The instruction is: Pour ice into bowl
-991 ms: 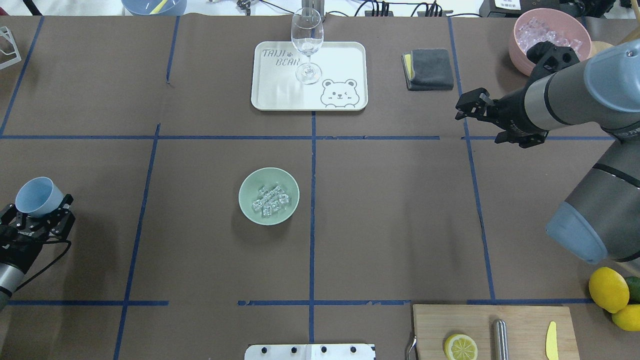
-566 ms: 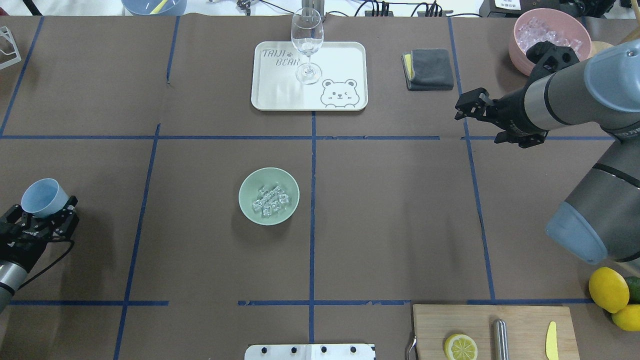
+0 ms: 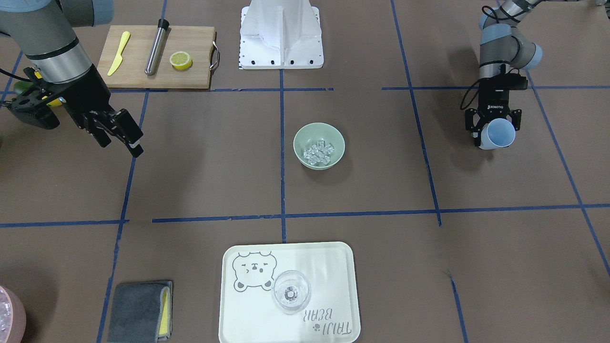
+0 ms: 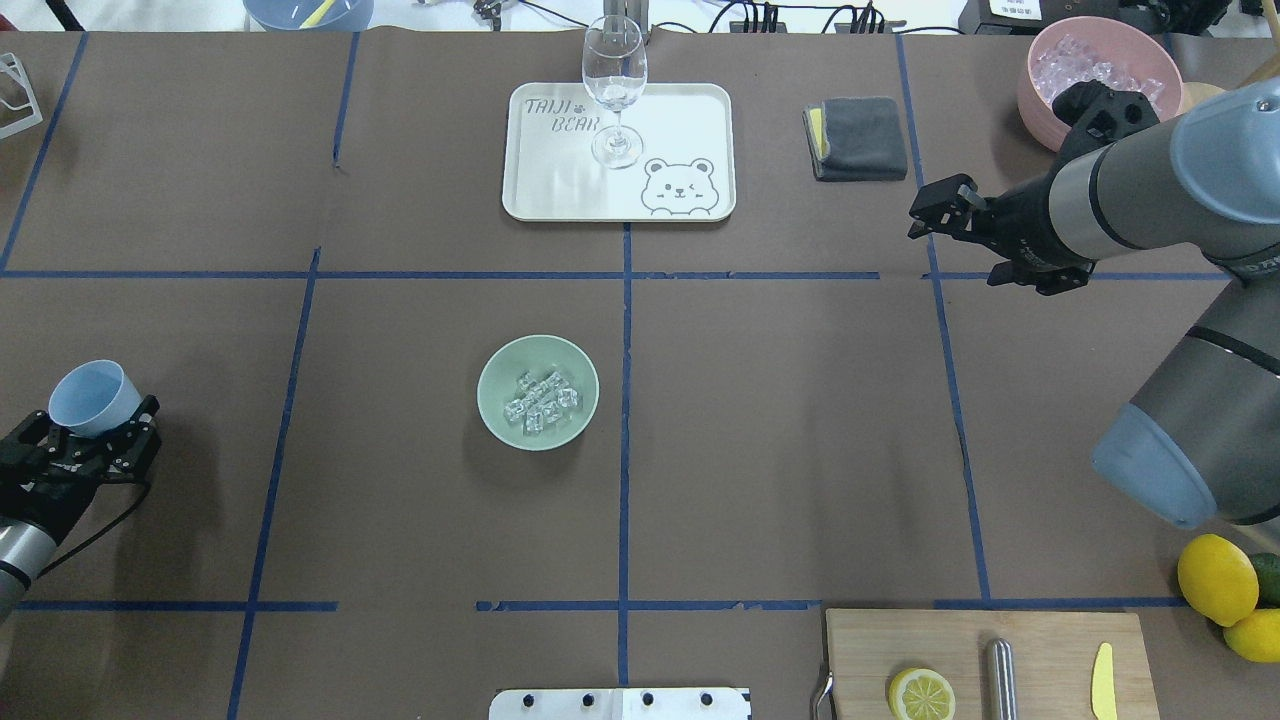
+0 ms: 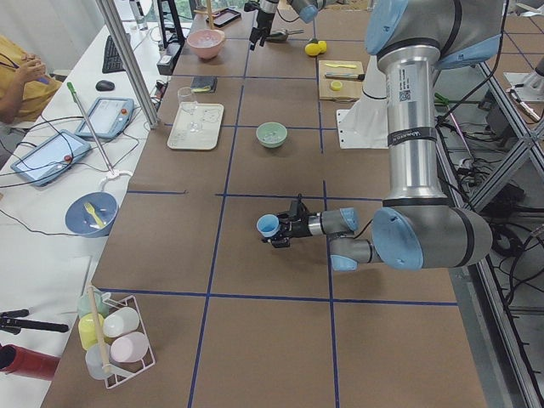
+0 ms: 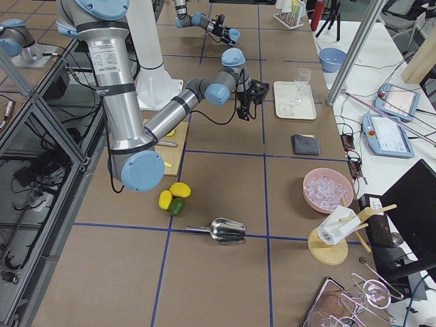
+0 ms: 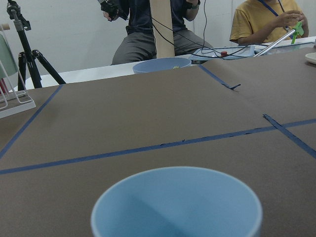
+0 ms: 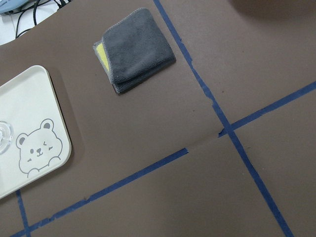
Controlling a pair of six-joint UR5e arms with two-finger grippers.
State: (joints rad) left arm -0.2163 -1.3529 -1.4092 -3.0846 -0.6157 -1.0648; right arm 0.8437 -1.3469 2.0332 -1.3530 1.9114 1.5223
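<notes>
The pale sage-green bowl [image 4: 492, 372] stands left of the table's middle, with several clear ice cubes [image 4: 541, 402] in it; both also show in the front view, bowl [image 3: 301, 136] and ice [image 3: 319, 152]. My left gripper [image 4: 92, 432] is at the far left edge, opening around a light blue cup [image 4: 90, 398] a little above the table. The cup [image 7: 177, 205] looks empty in the left wrist view. My right gripper [image 4: 935, 212] is open and empty, above the table at the far right, near the grey cloth.
A white bear tray [image 4: 680, 120] with a wine glass [image 4: 614, 90] is at the back centre. A grey cloth [image 4: 858, 137] and a pink bowl of ice [image 4: 1035, 95] are at the back right. A cutting board [image 4: 1045, 650] and lemons [image 4: 1215, 578] are at the front right.
My left gripper has shifted slightly to the right with the blue cup, and the cup has tipped a little more upright. The right arm has barely moved.
</notes>
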